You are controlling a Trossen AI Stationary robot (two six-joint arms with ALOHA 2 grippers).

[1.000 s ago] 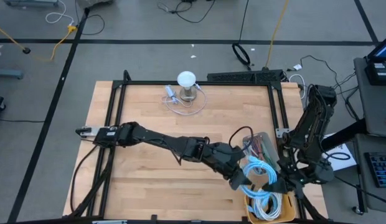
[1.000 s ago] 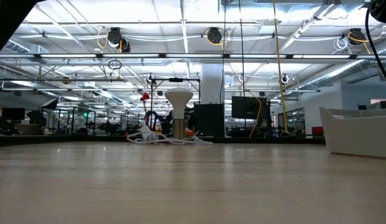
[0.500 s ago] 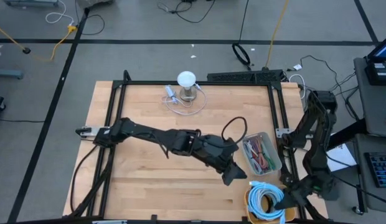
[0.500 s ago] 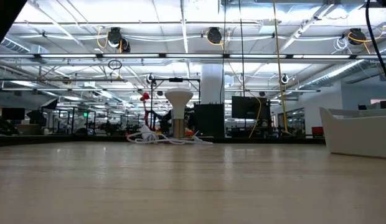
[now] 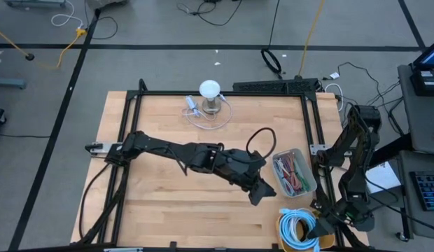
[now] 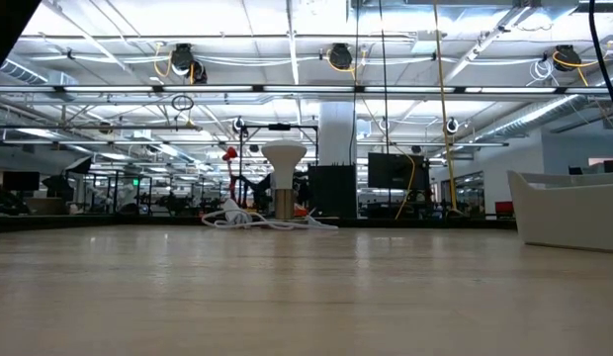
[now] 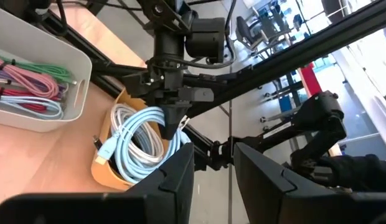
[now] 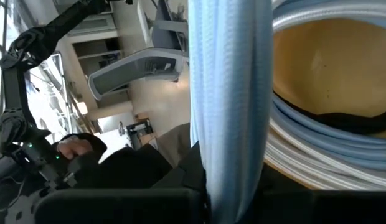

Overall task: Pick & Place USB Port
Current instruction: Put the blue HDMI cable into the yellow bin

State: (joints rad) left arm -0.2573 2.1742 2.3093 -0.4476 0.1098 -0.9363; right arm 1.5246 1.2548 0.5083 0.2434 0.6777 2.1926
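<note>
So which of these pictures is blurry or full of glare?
Low view: bright ceiling lights glare, and the near table is soft. Right wrist view: the pale blue cable sits so close that it blurs. High view: even light, sharp. Left wrist view: bright at the windows.

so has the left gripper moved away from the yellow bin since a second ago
Yes. In the high view the left gripper has pulled back from over the yellow bin onto bare table, beside the white tray.
</note>
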